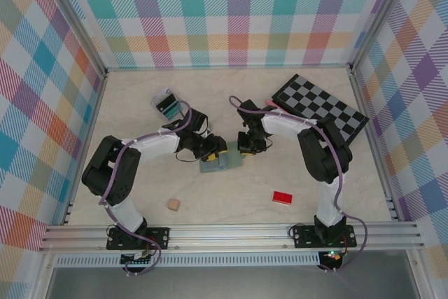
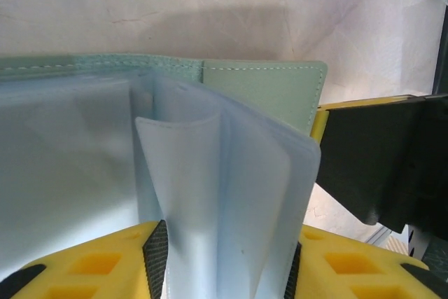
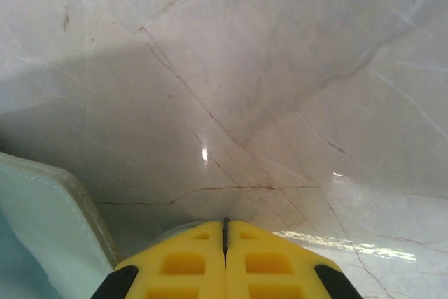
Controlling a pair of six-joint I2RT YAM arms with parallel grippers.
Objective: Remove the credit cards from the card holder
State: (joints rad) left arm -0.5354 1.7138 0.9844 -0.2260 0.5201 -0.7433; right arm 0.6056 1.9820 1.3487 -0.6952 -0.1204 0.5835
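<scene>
The pale grey-green card holder lies open on the table between my two grippers. In the left wrist view its cover stands behind clear plastic sleeves, which look empty. My left gripper is part open around a bundle of those sleeves, between its black pads. My right gripper is shut, tips down at the card holder's right edge; I cannot tell whether it pinches anything. A teal and a dark grey credit card lie on the table at the back left.
A black-and-grey checkered board lies at the back right. A small red block sits front right and a small wooden cube front left. Plaid walls and metal rails enclose the table.
</scene>
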